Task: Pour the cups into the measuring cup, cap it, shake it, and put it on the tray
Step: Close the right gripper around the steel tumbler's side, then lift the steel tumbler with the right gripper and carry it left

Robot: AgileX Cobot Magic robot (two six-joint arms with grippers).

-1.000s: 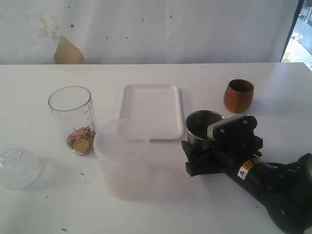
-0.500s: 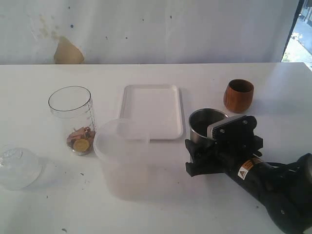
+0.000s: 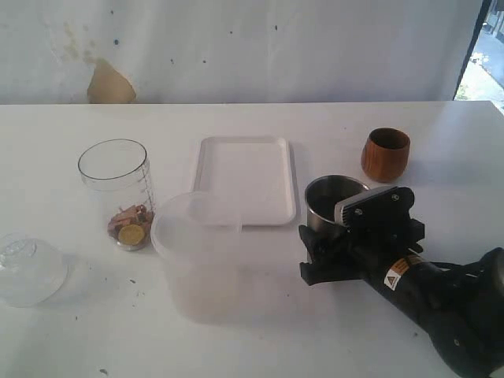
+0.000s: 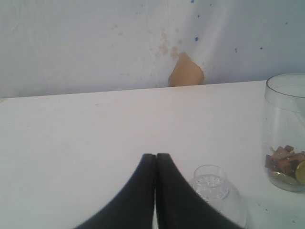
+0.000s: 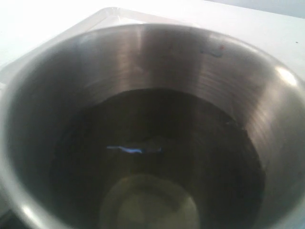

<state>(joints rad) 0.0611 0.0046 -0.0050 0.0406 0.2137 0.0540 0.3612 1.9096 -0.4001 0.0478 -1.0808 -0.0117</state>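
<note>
R claw: jaws straddle steel tumbler, which stands upright on desk. Pinched. Prob. placed for lift + pour. Brown cup at 1 o'clock, not yet poured. Tray at 11, kept for final set-down. Frosted tub at 9, between claw & measuring cup. Measuring cup is uncapped to take the pour, w/ bits at bottom. L claw fully closed, empty, near cap.
</note>
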